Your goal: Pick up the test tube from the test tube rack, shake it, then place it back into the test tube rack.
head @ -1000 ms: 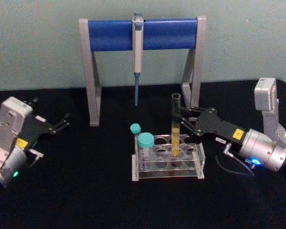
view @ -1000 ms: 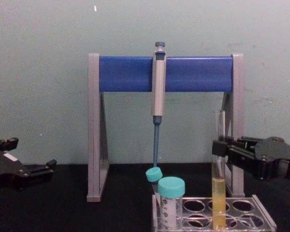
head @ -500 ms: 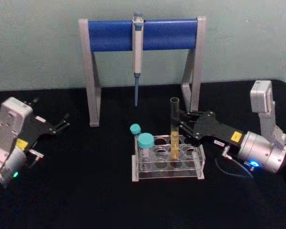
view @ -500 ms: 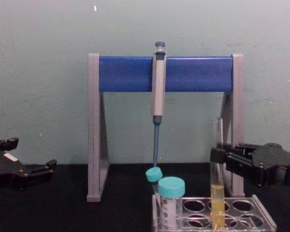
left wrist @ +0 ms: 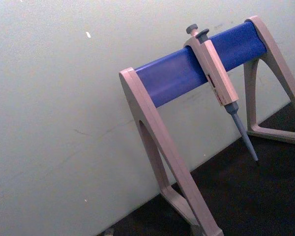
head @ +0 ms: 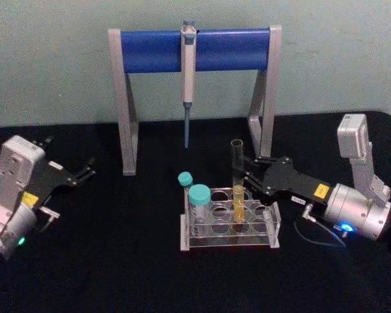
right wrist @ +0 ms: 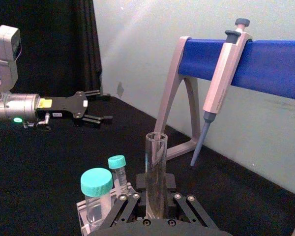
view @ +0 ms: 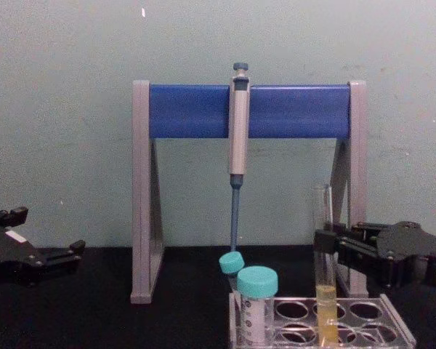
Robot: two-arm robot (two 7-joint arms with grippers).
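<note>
I'm keeping my right gripper (head: 244, 176) clamped on the test tube (head: 237, 156), which is standing upright in the test tube rack (head: 228, 240). I'm guessing this is the put-back step, so next comes letting go and backing out cleanly. My left gripper (head: 85, 171) is sitting parked off to the side, fingers apart.

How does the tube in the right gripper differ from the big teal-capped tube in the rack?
The test tube is uncapped, the teal-capped tube closed. The test tube is slimmer and stands much taller. It holds yellow liquid and sits clamped in the right gripper; the teal-capped tube shows no yellow and stands free. Both stand upright in the test tube rack. The left gripper is parked, open, at the left.
</note>
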